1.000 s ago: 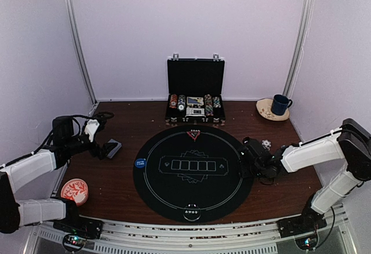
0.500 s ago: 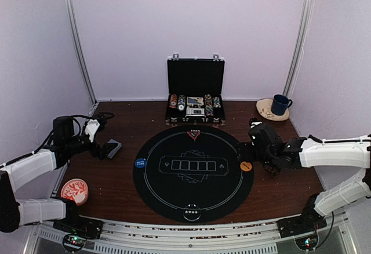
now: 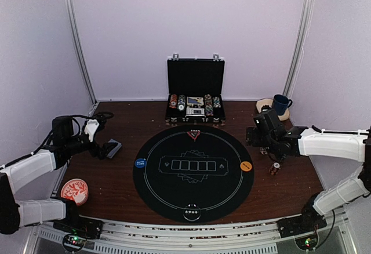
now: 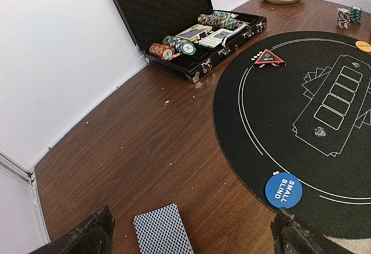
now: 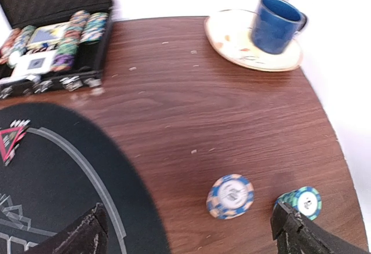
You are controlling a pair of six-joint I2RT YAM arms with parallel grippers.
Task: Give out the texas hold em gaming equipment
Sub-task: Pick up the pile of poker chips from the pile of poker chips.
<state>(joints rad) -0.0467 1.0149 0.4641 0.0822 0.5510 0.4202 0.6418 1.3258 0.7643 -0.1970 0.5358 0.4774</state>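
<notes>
Cards (image 4: 162, 231) lie face down on the worktop (image 4: 145, 144) between the spread fingers of my left end effector (image 4: 192, 231), touching neither finger. My right end effector (image 5: 191, 231) is spread wide too and holds nothing. It hangs over blue chips (image 5: 230, 196) and teal chips (image 5: 299, 202), which stand near each other on the wood, right of the mat (image 5: 52, 178). On the mat I see a blue disc (image 4: 283, 189) at its left edge, an orange disc (image 3: 246, 166) at its right and a red triangle (image 4: 268, 58) at the far edge.
</notes>
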